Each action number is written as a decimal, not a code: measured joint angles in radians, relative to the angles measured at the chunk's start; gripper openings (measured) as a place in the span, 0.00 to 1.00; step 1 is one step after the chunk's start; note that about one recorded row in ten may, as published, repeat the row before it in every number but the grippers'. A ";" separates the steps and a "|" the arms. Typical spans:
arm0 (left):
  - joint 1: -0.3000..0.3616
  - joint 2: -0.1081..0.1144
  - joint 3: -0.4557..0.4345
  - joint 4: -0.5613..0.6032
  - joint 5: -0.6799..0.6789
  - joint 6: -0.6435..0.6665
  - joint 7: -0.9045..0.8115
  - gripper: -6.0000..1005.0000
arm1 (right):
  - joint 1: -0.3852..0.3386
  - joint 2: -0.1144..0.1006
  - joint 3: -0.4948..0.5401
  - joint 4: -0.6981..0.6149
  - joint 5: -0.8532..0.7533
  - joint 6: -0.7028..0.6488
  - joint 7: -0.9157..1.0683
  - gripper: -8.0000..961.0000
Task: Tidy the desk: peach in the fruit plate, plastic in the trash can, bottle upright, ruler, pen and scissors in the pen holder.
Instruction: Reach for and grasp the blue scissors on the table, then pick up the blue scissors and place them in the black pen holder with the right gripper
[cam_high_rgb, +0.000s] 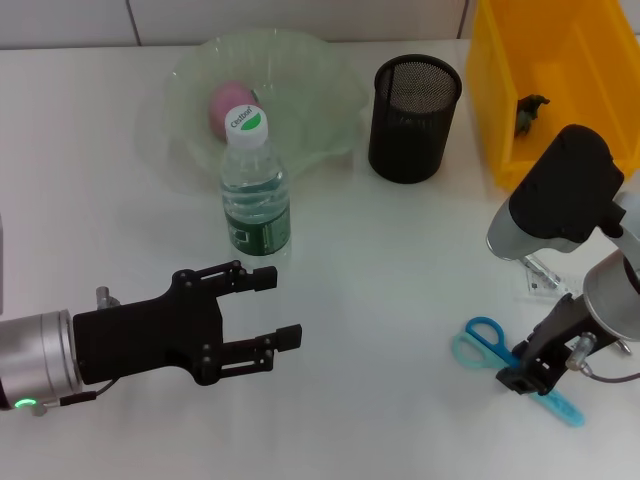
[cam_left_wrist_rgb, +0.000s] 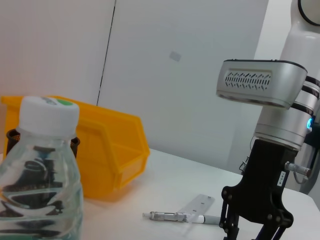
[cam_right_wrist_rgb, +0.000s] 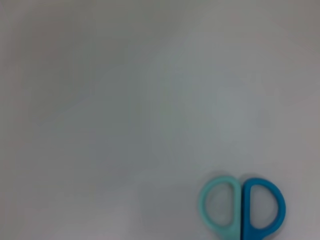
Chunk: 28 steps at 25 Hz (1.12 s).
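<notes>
The yellow bin (cam_high_rgb: 500, 110) holds something dark (likely the plastic), the peach (cam_high_rgb: 228, 103) lies in the glass fruit plate (cam_high_rgb: 320, 85), and the water bottle (cam_high_rgb: 254, 185) stands upright. The mesh pen holder (cam_high_rgb: 413, 118) looks empty: scissors (cam_high_rgb: 505, 358), clear ruler (cam_left_wrist_rgb: 197, 205) and pen (cam_left_wrist_rgb: 175, 217) lie on the desk. The left gripper (cam_high_rgb: 275, 308) hangs spread; the right gripper (cam_high_rgb: 524, 379) sits low over the scissors, whether spread or pressed together I cannot tell

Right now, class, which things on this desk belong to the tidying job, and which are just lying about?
Part of the job:
peach in the fruit plate
bottle, upright
pen holder
scissors under the right tool
pen
ruler
trash can

Just lying about:
nothing visible; the left tool is open near the bottle.
</notes>
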 joint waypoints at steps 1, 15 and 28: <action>0.000 0.000 0.000 0.000 0.000 0.000 0.000 0.75 | 0.000 0.000 -0.001 0.001 0.000 0.004 0.000 0.48; 0.000 -0.001 -0.011 0.001 0.000 0.000 0.000 0.75 | -0.043 -0.001 0.048 -0.064 0.030 0.023 -0.053 0.23; -0.001 -0.001 -0.012 0.002 -0.007 -0.003 0.000 0.75 | -0.097 -0.006 0.611 0.228 0.864 0.222 -0.639 0.23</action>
